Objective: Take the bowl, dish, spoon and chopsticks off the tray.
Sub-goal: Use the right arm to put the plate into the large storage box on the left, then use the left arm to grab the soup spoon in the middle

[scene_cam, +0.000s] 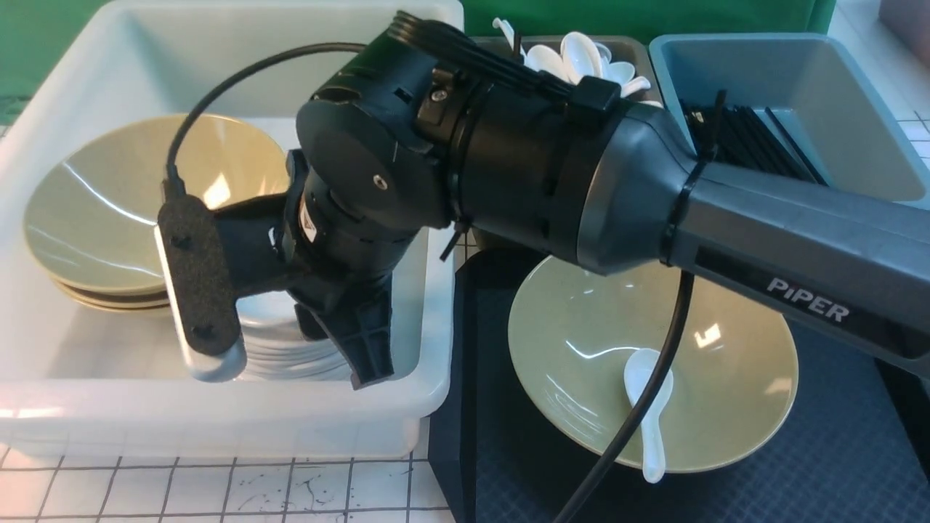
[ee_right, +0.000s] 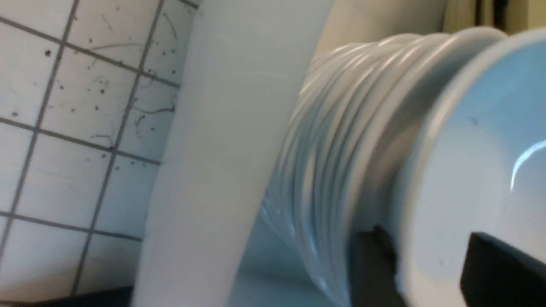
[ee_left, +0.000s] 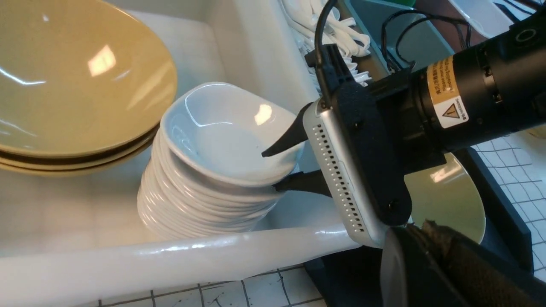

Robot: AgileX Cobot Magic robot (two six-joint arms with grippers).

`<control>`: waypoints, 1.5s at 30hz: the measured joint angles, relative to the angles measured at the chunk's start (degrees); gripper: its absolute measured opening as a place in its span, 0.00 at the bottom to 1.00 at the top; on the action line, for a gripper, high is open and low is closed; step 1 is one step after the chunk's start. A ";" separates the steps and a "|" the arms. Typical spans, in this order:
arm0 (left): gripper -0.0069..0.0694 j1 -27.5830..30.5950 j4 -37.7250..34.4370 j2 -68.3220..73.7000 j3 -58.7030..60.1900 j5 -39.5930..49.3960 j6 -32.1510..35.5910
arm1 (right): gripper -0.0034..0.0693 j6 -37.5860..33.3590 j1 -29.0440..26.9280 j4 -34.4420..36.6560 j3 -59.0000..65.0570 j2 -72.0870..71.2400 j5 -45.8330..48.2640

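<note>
Tableware clearing station, contents as found.

1. Tray [scene_cam: 835, 465]: black, crosshatch floor. It carries the bowl and spoon only.
2. Bowl [scene_cam: 734, 363]: olive-tan, upright, near the tray's left edge.
3. Spoon [scene_cam: 648, 407]: white, lying inside the bowl with its handle over the bowl's near rim.
4. White tub [scene_cam: 218, 425]: just beside the tray's left edge.
5. Stack of olive bowls [scene_cam: 109, 218]: against the tub's left wall.
6. Stack of white dishes [ee_left: 200, 209]: in the tub's near right corner.
7. Dish [ee_left: 222, 136]: topmost on that stack, upright.
8. Right gripper [ee_left: 273, 170]: reaches into the tub. Its jaws are parted astride the dish's rim, one finger over the inside and one beneath, so the rim is released rather than pinched.
9. Left gripper [ee_left: 422, 251]: dark and blurred at the frame's edge, clenched, empty.
10. Grey bin [scene_cam: 626, 42]: beyond the tray's far edge, holding white spoons [scene_cam: 581, 54].
11. Blue bin [scene_cam: 857, 87]: beside the grey bin, holding black chopsticks [scene_cam: 752, 142].
</note>
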 joint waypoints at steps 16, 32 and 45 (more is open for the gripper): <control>0.09 0.00 -17.12 6.27 -0.06 -3.02 12.97 | 0.39 33.58 1.15 -7.32 -0.76 -18.24 14.69; 0.09 -3.30 -25.83 36.43 -4.81 -2.86 11.37 | 0.22 68.64 1.09 -7.81 44.53 -67.11 14.74; 0.09 -24.62 -12.36 67.48 -27.11 -1.95 -7.49 | 0.23 74.71 1.09 -7.48 55.00 -91.96 14.74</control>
